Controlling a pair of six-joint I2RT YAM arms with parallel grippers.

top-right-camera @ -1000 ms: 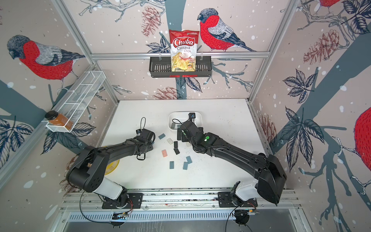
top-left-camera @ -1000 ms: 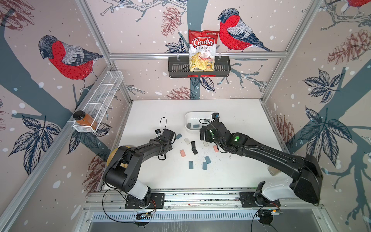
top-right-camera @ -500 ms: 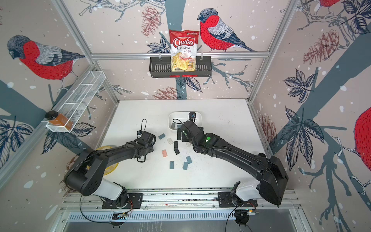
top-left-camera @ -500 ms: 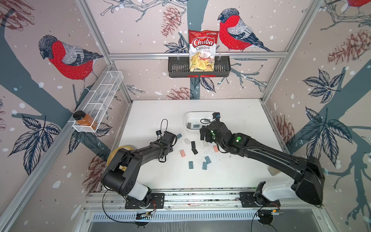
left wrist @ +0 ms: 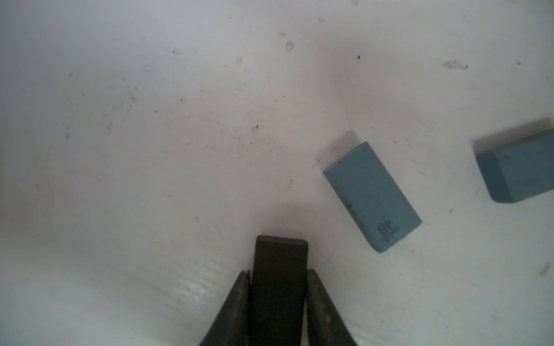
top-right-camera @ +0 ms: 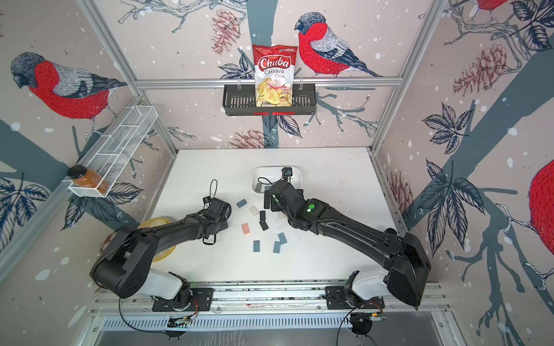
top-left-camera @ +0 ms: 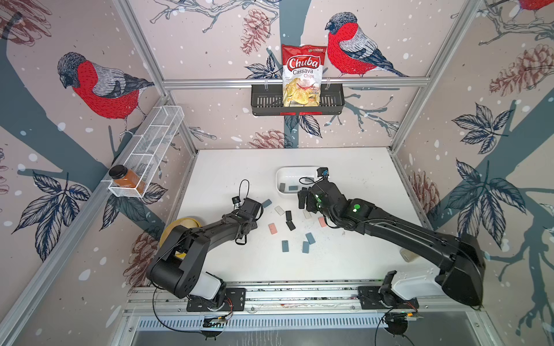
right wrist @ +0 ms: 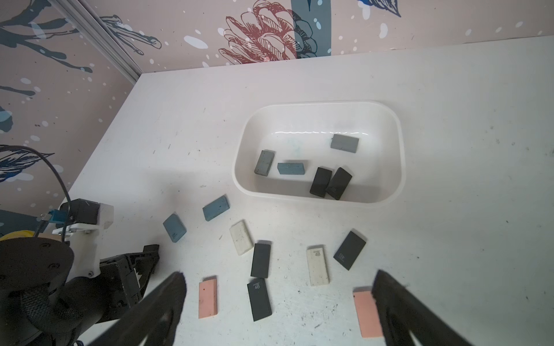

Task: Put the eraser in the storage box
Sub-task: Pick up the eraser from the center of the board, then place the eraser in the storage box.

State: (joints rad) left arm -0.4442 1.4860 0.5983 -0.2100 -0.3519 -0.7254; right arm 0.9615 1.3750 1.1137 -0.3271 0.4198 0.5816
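Note:
A black eraser point(left wrist: 280, 269) sits between the jaws of my left gripper point(left wrist: 277, 274), which is shut on it low over the white table. In both top views that gripper is hidden under its wrist point(top-left-camera: 250, 209). The storage box point(top-left-camera: 278, 179) point(right wrist: 398, 143), a shallow white tub, stands behind the scattered erasers and holds several grey, blue and black ones. My right gripper point(right wrist: 278, 278) hangs open above loose erasers just in front of the box, with nothing between its fingers.
Several loose erasers lie on the table: blue point(left wrist: 371, 194), pink point(right wrist: 207, 296), black point(right wrist: 260, 260) and white point(right wrist: 317, 266). A yellow bowl point(top-left-camera: 180, 223) sits at the left edge under the left arm. A black basket with a chips bag point(top-left-camera: 301, 75) hangs on the back wall.
The left gripper's jaws have closed in on the black eraser, and its wrist has shifted slightly. The right arm has stayed almost still, with its jaws open.

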